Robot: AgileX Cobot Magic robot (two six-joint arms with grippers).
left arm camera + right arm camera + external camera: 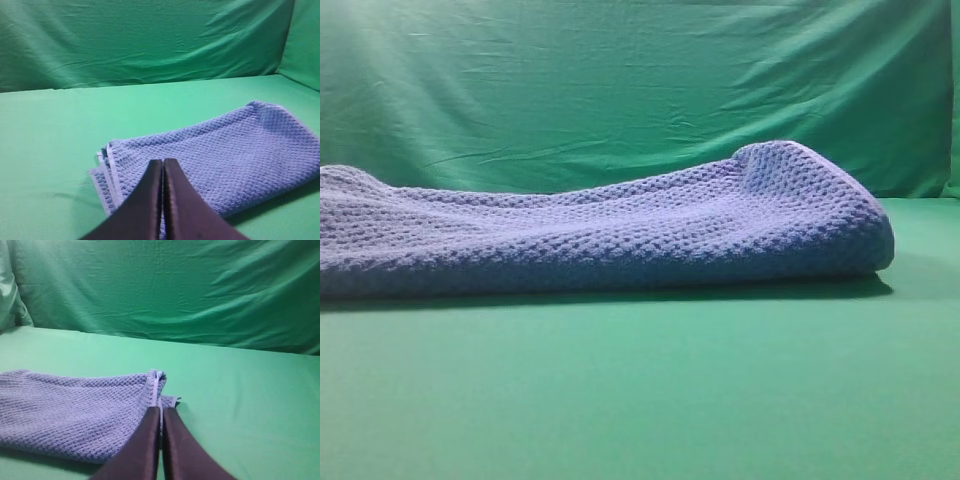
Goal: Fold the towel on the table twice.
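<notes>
towel (pixel 620 235): blue-grey waffle cloth, folded, layered hems showing, lying on table
table (pixel 640 400): flat green surface under towel
left gripper (pixel 163 167): jaws pressed together, tips over towel's hemmed corner; pinch on cloth unclear
right gripper (pixel 161 412): jaws clenched, pale hem edge at the tips; grip unclear
backdrop (pixel 620 80): wrinkled green cloth behind

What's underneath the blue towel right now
The towel lies folded in layers on the green table, with stacked hems showing at its corner in the left wrist view. Only table shows around it; whatever lies directly beneath or between the layers is covered.
</notes>
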